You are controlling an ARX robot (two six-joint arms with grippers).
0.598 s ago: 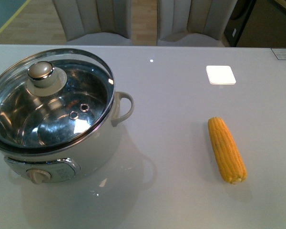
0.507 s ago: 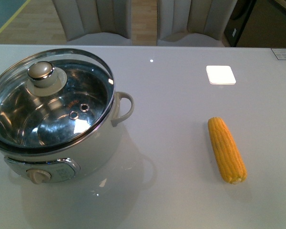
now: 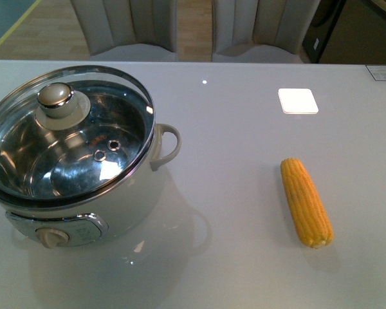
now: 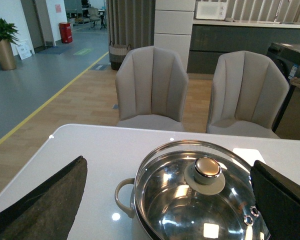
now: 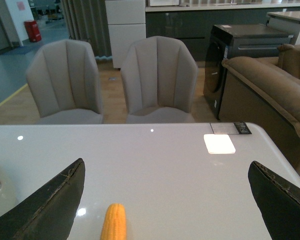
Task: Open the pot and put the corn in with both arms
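The white pot stands at the table's left, its glass lid on, cream lid knob up and control knob facing me. The yellow corn lies flat on the right side of the table, clear of the pot. Neither arm shows in the front view. From the left wrist the open left gripper is held level, back from the pot, lid knob ahead of its wide-spread fingers. The open right gripper hovers over the table with the corn ahead of and well below its fingers.
A bright square light reflection lies on the glossy white table beyond the corn. Two grey chairs stand behind the far edge. A dark cabinet and a brown sofa are off to the right.
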